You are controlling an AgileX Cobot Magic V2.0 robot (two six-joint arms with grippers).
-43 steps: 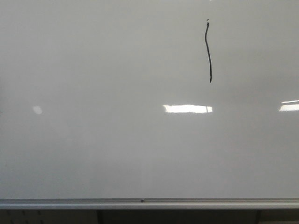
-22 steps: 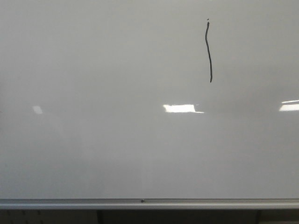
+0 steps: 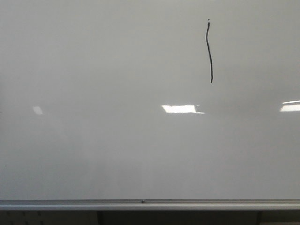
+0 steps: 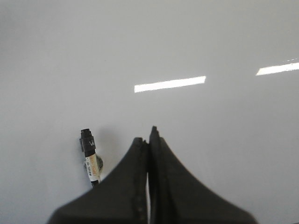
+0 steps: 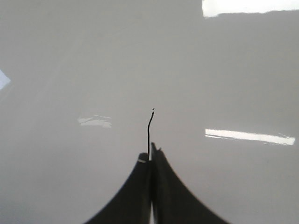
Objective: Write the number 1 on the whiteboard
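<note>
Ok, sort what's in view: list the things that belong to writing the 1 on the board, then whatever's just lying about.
Belongs to the job:
- the whiteboard
- the number 1, a black stroke already on the board's upper right
- the right gripper, shut, facing the stroke
- the left gripper, shut

Just about:
- a marker beside the left gripper, not held
- bright light reflections

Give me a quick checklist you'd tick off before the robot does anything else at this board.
1. Number 1 drawn on whiteboard: ok, one black vertical stroke.
2. Stroke unsmeared: ok.
3. Arms off the board in front view: ok, none visible.
4. Left end effector closed: ok, fingers together, empty.
5. Right end effector closed: ok; holding anything: cannot tell.
6. Marker secured: cannot tell; it shows beside the left fingers.
</note>
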